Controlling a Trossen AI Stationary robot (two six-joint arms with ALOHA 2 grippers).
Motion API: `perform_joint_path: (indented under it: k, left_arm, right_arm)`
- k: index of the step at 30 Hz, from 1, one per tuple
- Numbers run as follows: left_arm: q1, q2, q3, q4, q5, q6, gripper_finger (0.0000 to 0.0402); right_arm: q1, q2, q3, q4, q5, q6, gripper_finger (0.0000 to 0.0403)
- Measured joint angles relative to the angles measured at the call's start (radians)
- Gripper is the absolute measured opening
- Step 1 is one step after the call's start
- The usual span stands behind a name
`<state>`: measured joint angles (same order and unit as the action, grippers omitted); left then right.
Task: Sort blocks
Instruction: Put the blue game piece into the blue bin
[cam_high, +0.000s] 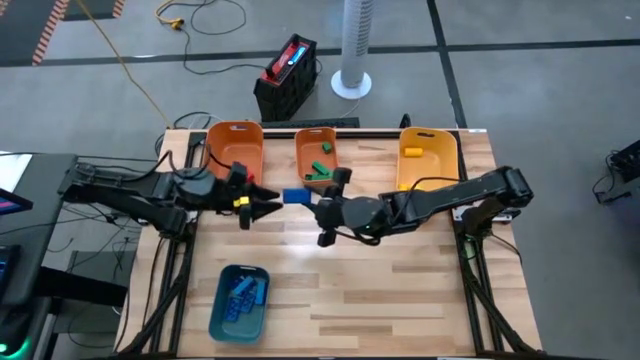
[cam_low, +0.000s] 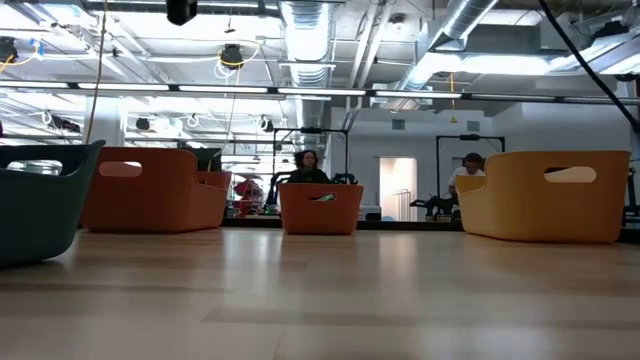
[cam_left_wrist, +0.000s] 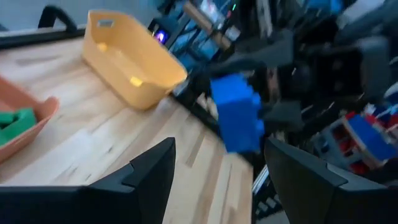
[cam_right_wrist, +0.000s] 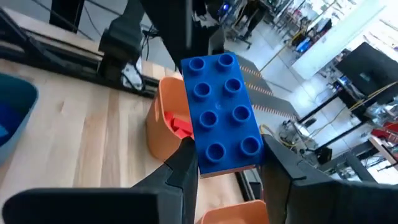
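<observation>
A blue brick with eight studs (cam_right_wrist: 221, 112) is held in the air over the table's middle, also seen in the high view (cam_high: 297, 197) and the left wrist view (cam_left_wrist: 239, 115). My right gripper (cam_right_wrist: 227, 171) is shut on it, reaching in from the right (cam_high: 318, 207). My left gripper (cam_high: 268, 208) is open and points right at the brick, its fingers (cam_left_wrist: 149, 174) just short of it. Green blocks (cam_high: 320, 167) lie in the middle orange bin, blue ones (cam_high: 240, 292) in the teal bin, red ones (cam_right_wrist: 177, 124) in the left orange bin. My right gripper pinches the blue brick between its two fingers (cam_right_wrist: 183, 165) by its long sides, near the end closest to the wrist (cam_right_wrist: 227, 155). The fingers come level from the table's right. The brick is lifted clear and sticks out beyond the fingertips, studs toward the wrist camera.
Along the far edge stand a left orange bin (cam_high: 235, 150), a smaller orange bin (cam_high: 305, 150) and a yellow bin (cam_high: 428, 160) holding a yellow block. The teal bin (cam_high: 215, 320) sits near the near-left edge. Bare wood lies in the middle and on the near right.
</observation>
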<state>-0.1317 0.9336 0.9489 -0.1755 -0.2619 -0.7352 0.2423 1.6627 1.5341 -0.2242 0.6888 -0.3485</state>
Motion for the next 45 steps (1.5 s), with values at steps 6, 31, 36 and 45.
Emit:
perform_joint_path:
  k: [6,31,36,45]
  left_arm:
    - [0.031,0.002,0.0,0.087,0.0,-0.032,0.024]
    - [0.031,0.143,0.0,0.208,-0.025,-0.024,0.0125]
    - [0.032,0.143,0.0,0.217,0.004,0.001,0.0082]
    - [0.032,0.087,0.0,0.1,0.017,0.01,0.0082]
  right_arm:
    - [-0.003,-0.004,0.0,0.002,0.002,-0.01,0.0131]
    - [-0.002,-0.002,0.0,-0.037,-0.037,-0.016,0.0144]
    - [-0.003,-0.002,-0.001,-0.034,-0.038,0.008,0.015]
    - [-0.01,-0.004,-0.001,-0.016,-0.071,0.041,0.0221]
